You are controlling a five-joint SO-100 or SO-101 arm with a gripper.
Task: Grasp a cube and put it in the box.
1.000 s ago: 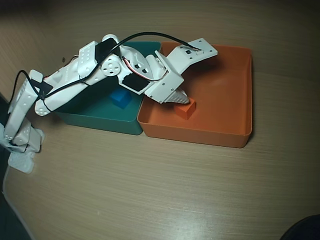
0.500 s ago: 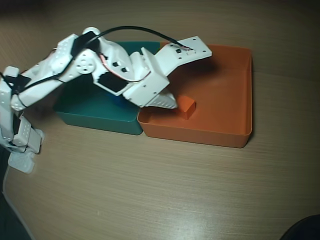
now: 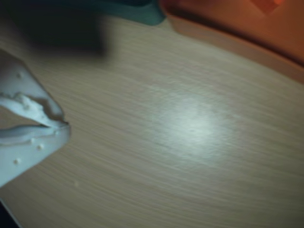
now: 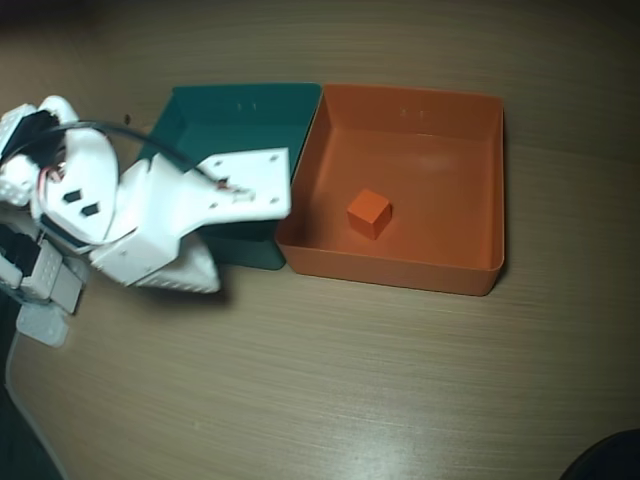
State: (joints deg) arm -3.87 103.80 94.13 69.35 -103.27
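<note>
The small orange cube [image 4: 368, 213] lies on the floor of the orange box [image 4: 490, 190], left of its middle, in the overhead view. In the wrist view the box's near wall [image 3: 237, 42] fills the top right, and a brighter orange corner at the top edge looks like the cube [image 3: 270, 4]. My white gripper [image 4: 207, 281] hangs over the teal tray's near wall and the bare table, left of the box and apart from it. In the wrist view its fingertips [image 3: 65, 127] meet over bare wood, with nothing between them.
The teal-green tray [image 4: 240, 110] stands against the box's left wall; its corner shows in the wrist view [image 3: 142, 14]. The arm's base [image 4: 40, 270] is at the left table edge. Light wood table [image 4: 330, 380] stretches in front of both trays.
</note>
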